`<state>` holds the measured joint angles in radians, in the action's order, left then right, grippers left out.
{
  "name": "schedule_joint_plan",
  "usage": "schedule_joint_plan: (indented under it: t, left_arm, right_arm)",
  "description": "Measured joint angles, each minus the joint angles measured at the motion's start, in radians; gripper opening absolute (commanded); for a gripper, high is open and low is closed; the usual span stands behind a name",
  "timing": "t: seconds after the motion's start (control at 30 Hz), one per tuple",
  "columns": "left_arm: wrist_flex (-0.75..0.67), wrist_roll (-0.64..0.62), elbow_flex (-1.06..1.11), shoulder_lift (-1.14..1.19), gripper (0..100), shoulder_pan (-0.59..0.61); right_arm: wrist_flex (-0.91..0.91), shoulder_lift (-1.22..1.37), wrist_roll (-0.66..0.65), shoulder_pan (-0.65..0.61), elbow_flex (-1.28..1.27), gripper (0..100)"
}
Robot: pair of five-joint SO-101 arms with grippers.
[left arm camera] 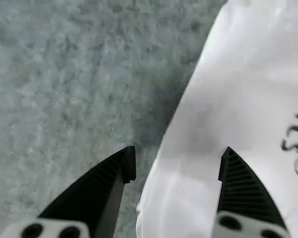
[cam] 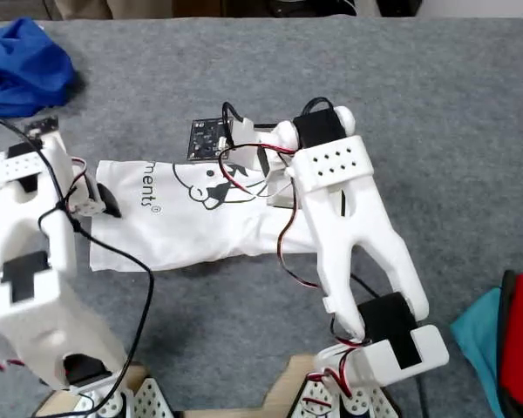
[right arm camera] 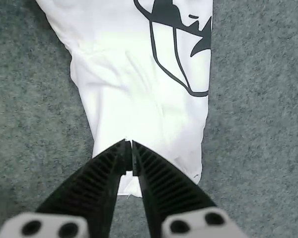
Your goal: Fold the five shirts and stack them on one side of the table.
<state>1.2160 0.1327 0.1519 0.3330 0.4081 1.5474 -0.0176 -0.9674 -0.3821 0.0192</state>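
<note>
White shirt (cam: 200, 222), laid flat at table centre, is judged light and limp, best pinched at edge corners; left gripper (left arm camera: 178, 161) is held open astride its 9 o'clock edge, right gripper (right arm camera: 128, 145) closed near 3 o'clock.

The right gripper (right arm camera: 128, 148) is holding its two black ribbed fingers (right arm camera: 102, 178) pressed together, with the tips meeting near the middle of the frame over the narrow end of a white shirt (right arm camera: 129, 89). No cloth is being pinched between them. The shirt is lying creased on the grey felt-like table surface (right arm camera: 30, 99), widening away from the gripper. Its black line drawing (right arm camera: 176, 47) is sitting at the far end.
</note>
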Motion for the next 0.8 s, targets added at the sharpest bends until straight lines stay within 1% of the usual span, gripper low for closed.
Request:
schedule_joint_plan:
  t: [0.1, 0.33, 0.43, 0.57, 0.6, 0.67, 0.8]
  left_arm:
    - [0.02, -0.005, -0.092, 0.101, 28, 0.0]
    - [0.206, -0.005, -0.338, 0.275, 27, 0.0]
    - [0.272, -0.005, -0.422, 0.336, 19, 0.0]
    - [0.328, -0.005, -0.512, 0.405, 3, -0.017]
    - [0.341, -0.005, -0.529, 0.416, 1, -0.021]
    - [0.368, -0.005, -0.566, 0.436, 3, -0.028]
    - [0.41, -0.005, -0.62, 0.471, 2, -0.029]
  right_arm:
    - [0.0, 0.0, 0.0, 0.0, 0.0, 0.6]
    - [0.0, 0.0, 0.0, 0.0, 0.0, 0.6]
    - [0.0, 0.0, 0.0, 0.0, 0.0, 0.6]
    - [0.0, 0.0, 0.0, 0.0, 0.0, 0.6]
    - [0.0, 0.0, 0.0, 0.0, 0.0, 0.6]
    - [0.0, 0.0, 0.0, 0.006, 0.0, 0.6]
    - [0.0, 0.0, 0.0, 0.021, 0.0, 0.6]
